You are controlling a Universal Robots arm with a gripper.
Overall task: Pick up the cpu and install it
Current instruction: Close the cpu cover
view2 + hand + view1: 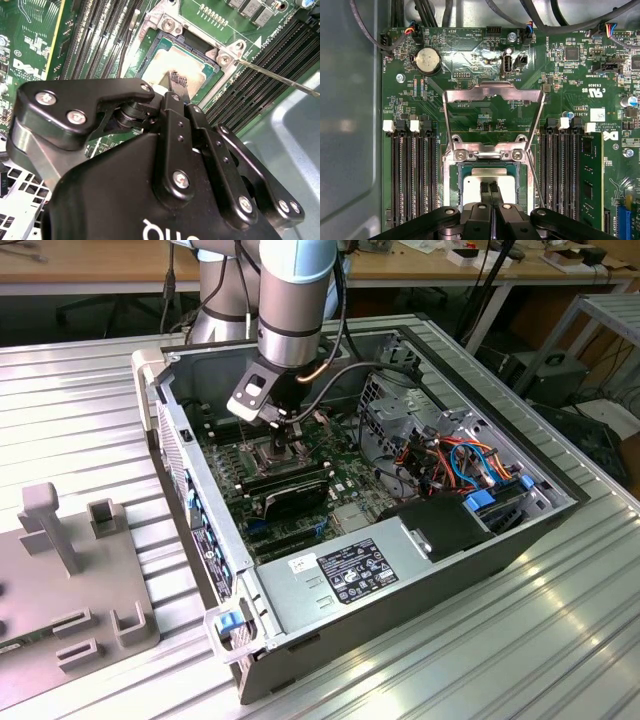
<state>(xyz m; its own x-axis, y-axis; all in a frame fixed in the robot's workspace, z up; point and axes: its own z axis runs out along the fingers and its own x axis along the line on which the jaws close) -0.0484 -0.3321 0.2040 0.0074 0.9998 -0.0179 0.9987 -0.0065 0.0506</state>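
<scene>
The black claw [488,186] is clenched on nothing, its tips together just over the small square silver-grey cpu [470,190], which lies inside the open metal socket frame [487,150] of the green motherboard [470,65].

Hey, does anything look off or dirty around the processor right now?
The cpu's visible metal top looks clean beside the gripper. The hinged metal plate stands open. Nothing else stands out.

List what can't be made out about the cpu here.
- Part of the cpu: first wrist view, covered by the gripper.
- Whether the jaws touch the cpu: second wrist view, their tips hide the contact.
- Cpu seating: exterior view, gripper blocks it.
</scene>
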